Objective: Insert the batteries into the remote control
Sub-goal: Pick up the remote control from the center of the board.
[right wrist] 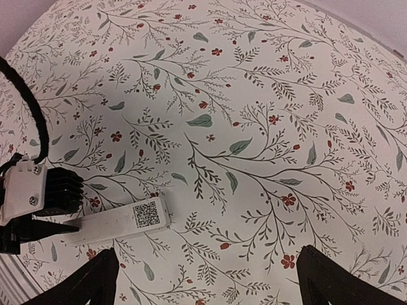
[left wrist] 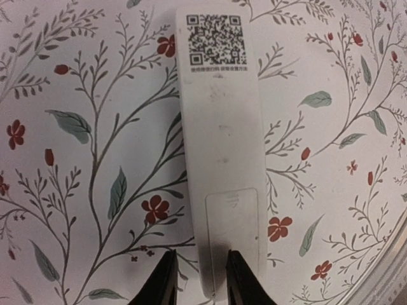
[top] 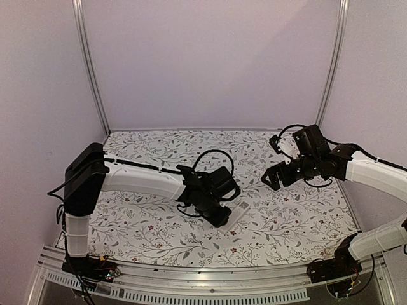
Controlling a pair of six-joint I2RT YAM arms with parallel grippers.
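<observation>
Cloth lies bare upper right; table rim shows lower right. Remote control, back up, has its lower end at the narrowly parted left gripper; grip unclear. Right gripper gapes wide, empty.

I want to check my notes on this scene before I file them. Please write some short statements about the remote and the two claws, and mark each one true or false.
1. The remote control lies with its QR code facing up. True.
2. The right claw holds a battery. False: it is wide open and empty above the floral cloth.
3. The left claw is at the end of the remote where the battery cover is. True.
4. The battery cover is off. False: it sits in place on the remote.
5. Two batteries lie beside the remote. False: no battery shows in any view.
</observation>
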